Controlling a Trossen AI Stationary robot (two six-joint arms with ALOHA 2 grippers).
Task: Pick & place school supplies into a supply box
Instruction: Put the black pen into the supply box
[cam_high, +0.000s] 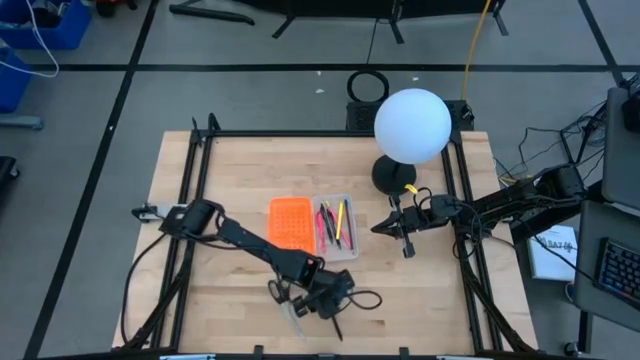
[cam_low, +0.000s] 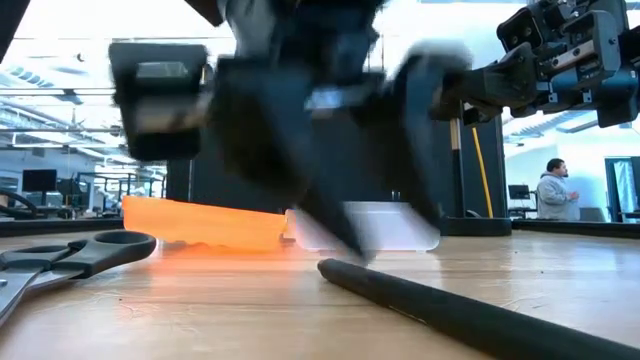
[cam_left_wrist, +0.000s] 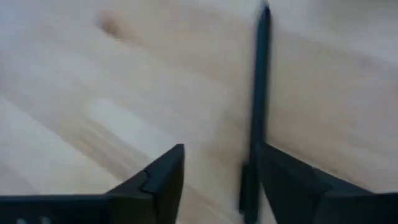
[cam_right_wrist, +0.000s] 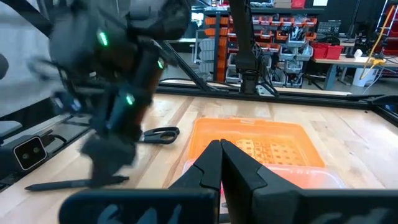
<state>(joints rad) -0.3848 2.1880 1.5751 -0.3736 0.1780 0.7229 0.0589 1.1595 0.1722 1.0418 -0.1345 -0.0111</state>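
Down at the near edge of the surface (cam_high: 180, 180), the left pincer (cam_high: 325, 298) hangs low over a black pen (cam_left_wrist: 260, 93), and its fingers (cam_left_wrist: 155, 180) are spread apart, one to each side of the pen's shaft, nothing gripped between them. So we're at the pick, by my reading: straddling the pen, not yet holding it. The scissors (cam_high: 283, 300) lie just beside, black handles toward the box, also waiting their turn. The supply box (cam_high: 312, 225) sits open in the middle of the surface, orange half alongside the clear tray, with pink and yellow pens (cam_high: 333, 222) already lying in the tray. Over on the far side, the right pincer (cam_high: 404, 231) waits near the lamp base, clenched shut on nothing. Next call, as I judge it: settle squarely around the shaft, squeeze, lift cleanly, then carry the pen across to the tray. It's thin and round, so it could roll.
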